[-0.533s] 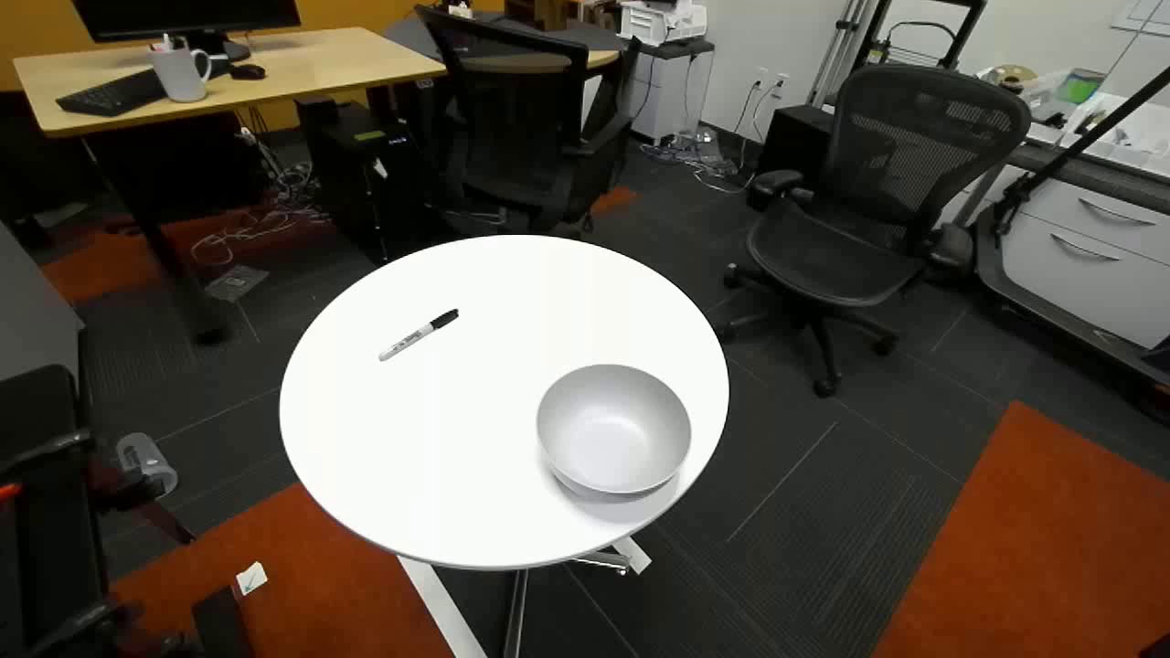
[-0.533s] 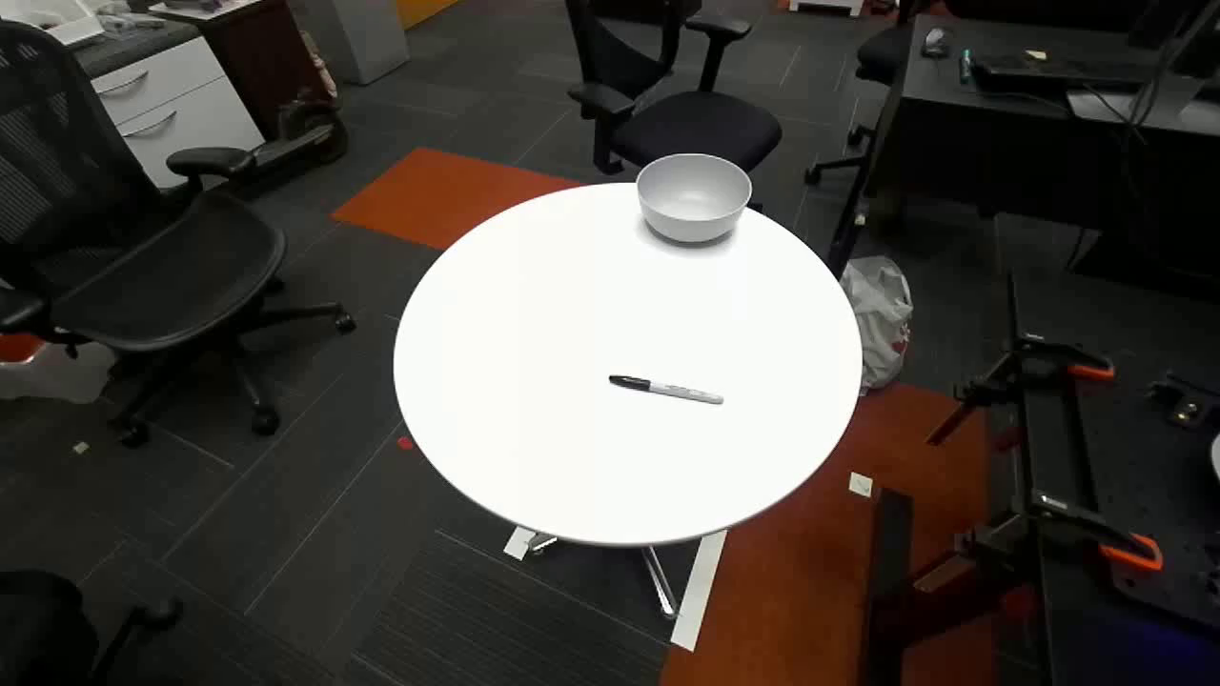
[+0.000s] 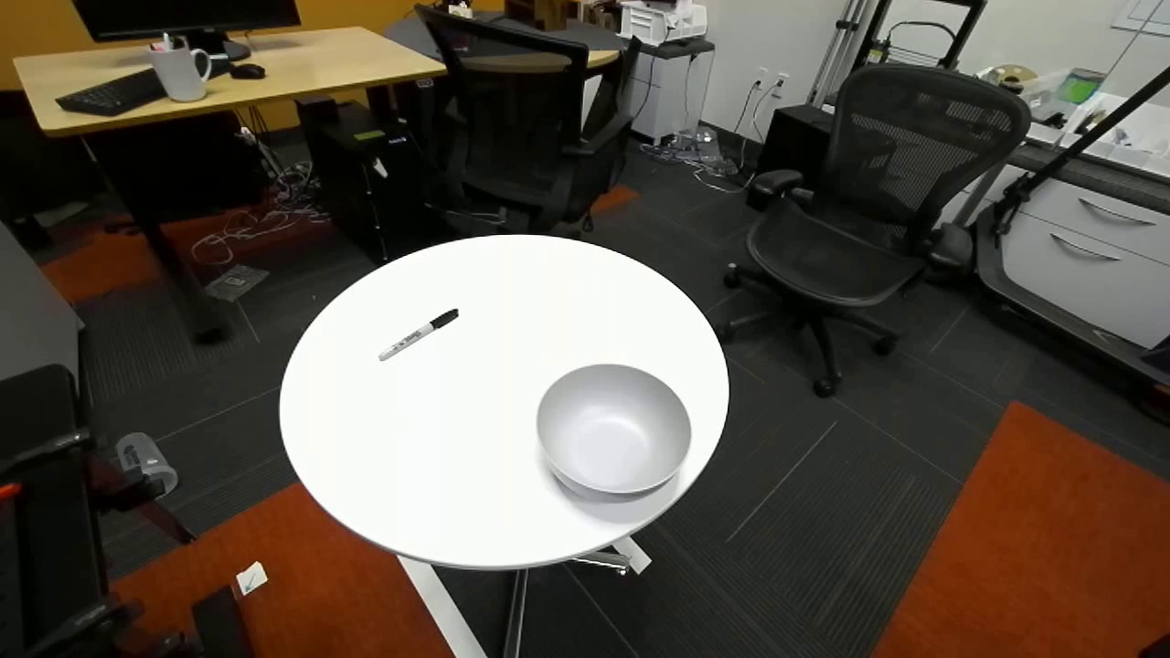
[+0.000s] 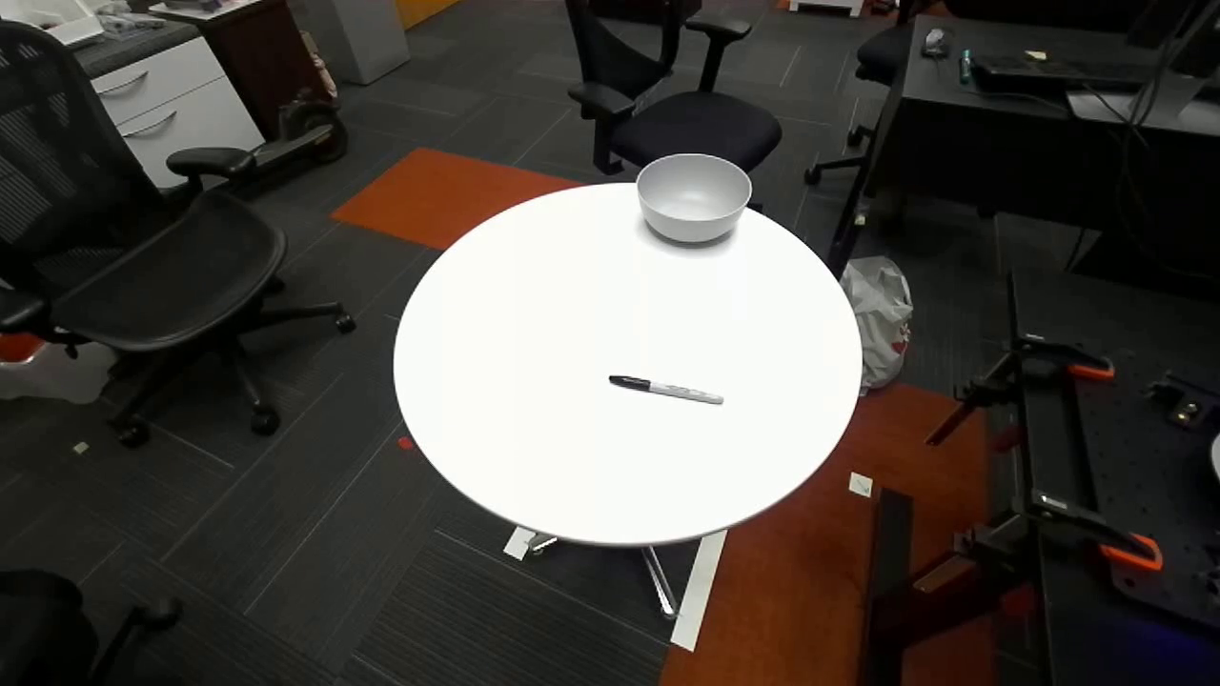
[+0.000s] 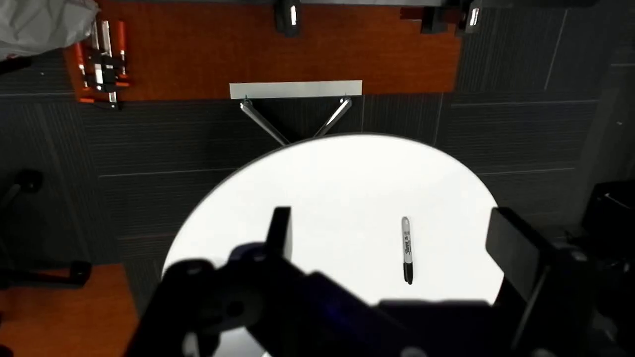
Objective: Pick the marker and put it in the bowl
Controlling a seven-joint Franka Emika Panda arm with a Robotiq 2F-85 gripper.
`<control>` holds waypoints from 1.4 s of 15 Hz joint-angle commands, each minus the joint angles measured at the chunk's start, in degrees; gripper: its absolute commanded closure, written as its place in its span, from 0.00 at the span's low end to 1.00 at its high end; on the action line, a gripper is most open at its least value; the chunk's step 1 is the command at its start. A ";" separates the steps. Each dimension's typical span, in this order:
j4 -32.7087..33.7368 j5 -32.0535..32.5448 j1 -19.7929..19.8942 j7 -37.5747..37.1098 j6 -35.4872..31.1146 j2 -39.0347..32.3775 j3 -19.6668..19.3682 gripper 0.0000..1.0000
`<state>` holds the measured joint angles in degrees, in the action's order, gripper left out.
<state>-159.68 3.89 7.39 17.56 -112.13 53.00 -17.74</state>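
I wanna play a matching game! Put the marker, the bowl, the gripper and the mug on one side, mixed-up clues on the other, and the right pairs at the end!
Things
1. marker
2. bowl
3. gripper
4. mug

Clues
A. jaws apart, holding nothing
B. standing on the tan desk
C. lying down, thin, black at one end
D. round, light grey, on the white table

Right pairs: 1-C, 2-D, 3-A, 4-B

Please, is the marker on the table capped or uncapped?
Capped: in the wrist view, a black cap covers one end of the Sharpie marker; no bare tip shows.
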 commanded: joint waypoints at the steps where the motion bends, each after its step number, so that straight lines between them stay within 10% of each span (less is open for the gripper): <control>1: 3.72 -2.46 -4.10 -1.07 -3.07 -6.09 3.32 0.00; 10: 12.19 -11.77 -16.46 -1.70 -18.13 -31.48 11.96 0.00; 21: 28.07 -6.37 -14.38 -12.77 -33.86 -65.54 19.29 0.00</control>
<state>-136.59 -5.23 -8.52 8.11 -143.76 -5.79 0.31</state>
